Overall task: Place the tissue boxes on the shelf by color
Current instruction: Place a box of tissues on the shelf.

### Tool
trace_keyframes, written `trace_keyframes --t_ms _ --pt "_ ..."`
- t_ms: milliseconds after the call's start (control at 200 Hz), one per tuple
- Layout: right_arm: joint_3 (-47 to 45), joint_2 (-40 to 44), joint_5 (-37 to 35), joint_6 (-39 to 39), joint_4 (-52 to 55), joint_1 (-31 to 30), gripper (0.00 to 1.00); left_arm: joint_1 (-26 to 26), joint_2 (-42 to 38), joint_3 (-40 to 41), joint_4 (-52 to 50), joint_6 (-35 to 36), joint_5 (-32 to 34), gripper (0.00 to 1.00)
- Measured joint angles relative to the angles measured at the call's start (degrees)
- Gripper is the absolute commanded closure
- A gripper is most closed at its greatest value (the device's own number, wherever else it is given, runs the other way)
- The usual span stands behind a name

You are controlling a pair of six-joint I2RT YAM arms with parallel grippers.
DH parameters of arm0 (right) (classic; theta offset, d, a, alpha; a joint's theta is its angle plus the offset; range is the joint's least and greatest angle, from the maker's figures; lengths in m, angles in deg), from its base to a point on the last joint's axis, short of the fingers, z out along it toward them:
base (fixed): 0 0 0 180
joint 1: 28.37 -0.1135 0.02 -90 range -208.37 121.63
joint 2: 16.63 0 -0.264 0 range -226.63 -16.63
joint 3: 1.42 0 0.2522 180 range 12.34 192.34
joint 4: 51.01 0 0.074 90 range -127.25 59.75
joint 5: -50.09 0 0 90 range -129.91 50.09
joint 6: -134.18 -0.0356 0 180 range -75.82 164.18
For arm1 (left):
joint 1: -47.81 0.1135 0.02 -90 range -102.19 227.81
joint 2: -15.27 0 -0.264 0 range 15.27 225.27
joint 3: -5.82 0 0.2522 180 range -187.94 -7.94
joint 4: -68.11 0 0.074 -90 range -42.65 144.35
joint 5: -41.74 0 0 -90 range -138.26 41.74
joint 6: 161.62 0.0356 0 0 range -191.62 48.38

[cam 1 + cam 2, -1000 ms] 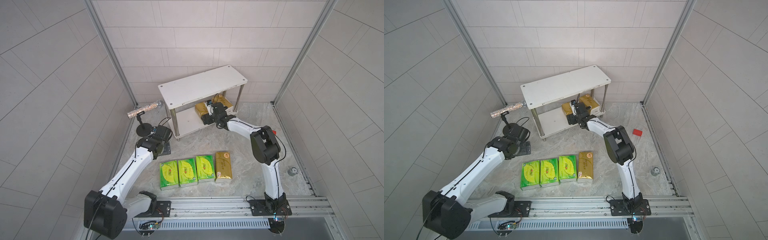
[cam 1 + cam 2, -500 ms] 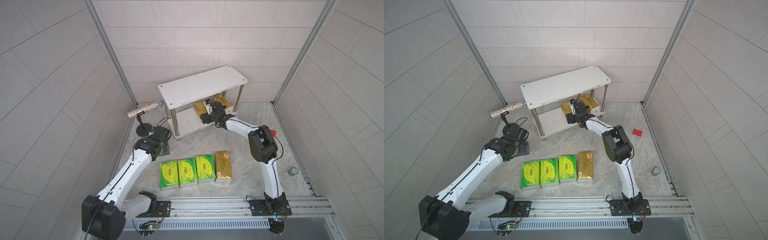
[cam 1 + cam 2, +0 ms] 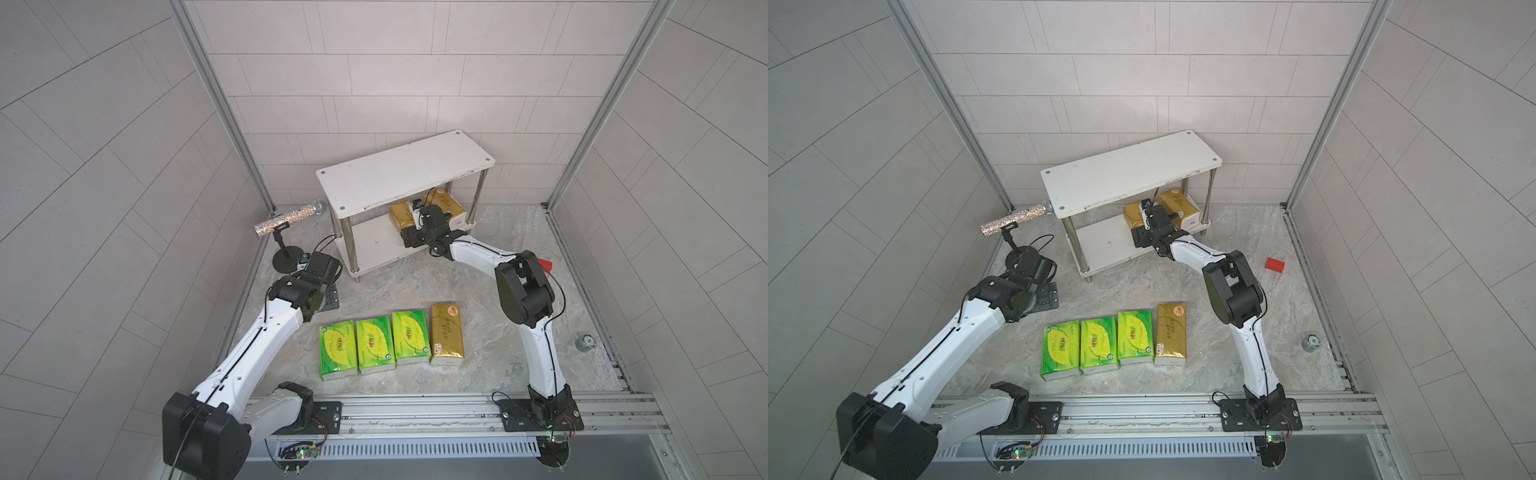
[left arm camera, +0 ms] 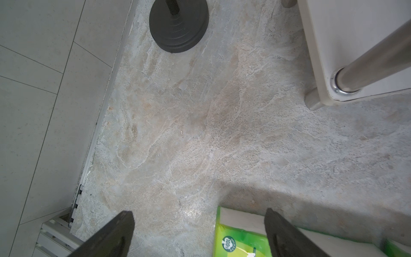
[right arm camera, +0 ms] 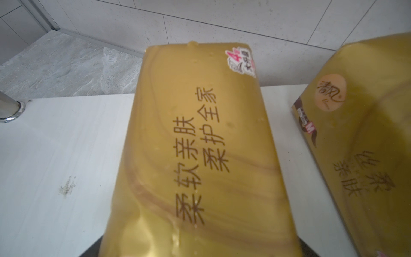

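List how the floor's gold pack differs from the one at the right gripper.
The floor pack lies beside the green packs; the shelf pack sits on the lower board, by another gold pack. The right gripper is at the shelf pack, not the floor pack. Both are shiny gold.

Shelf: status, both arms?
Left gripper open, empty. Right gripper around gold pack on shelf lower tier, grip unclear. Green packs and floor gold pack waiting. Nothing blocking.
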Motion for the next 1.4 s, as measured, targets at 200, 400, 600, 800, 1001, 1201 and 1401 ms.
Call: trace_keyframes --t_ms 200,400,600,800,1001,1201,1401 --pt "-0.44 0.00 -0.46 -0.44 -0.74 0.00 0.08 0.00 0.00 0.00 0.00 0.00 0.02 0.00" --pt "-1.29 0.00 0.07 0.09 -2.08 0.00 0.11 0.00 0.00 0.00 0.02 0.02 0.02 0.00" --pt "-1.42 0.00 0.83 0.59 -2.54 0.02 0.10 0.00 -0.02 0.00 0.04 0.02 0.02 0.00" --pt "-1.62 0.00 1.68 1.11 -2.99 0.09 0.11 0.00 -0.02 0.00 0.07 0.02 0.04 0.00" --pt "-1.62 0.00 2.14 1.14 -2.97 0.07 0.08 0.00 -0.02 0.00 0.07 0.02 0.04 0.00" --pt "-1.64 0.00 2.10 1.09 -2.86 0.07 0.04 0.00 -0.02 0.00 0.09 0.02 0.07 0.00" --pt "-1.62 0.00 1.97 1.09 -2.86 0.07 0.00 0.00 -0.02 0.00 0.09 0.02 0.07 0.00"
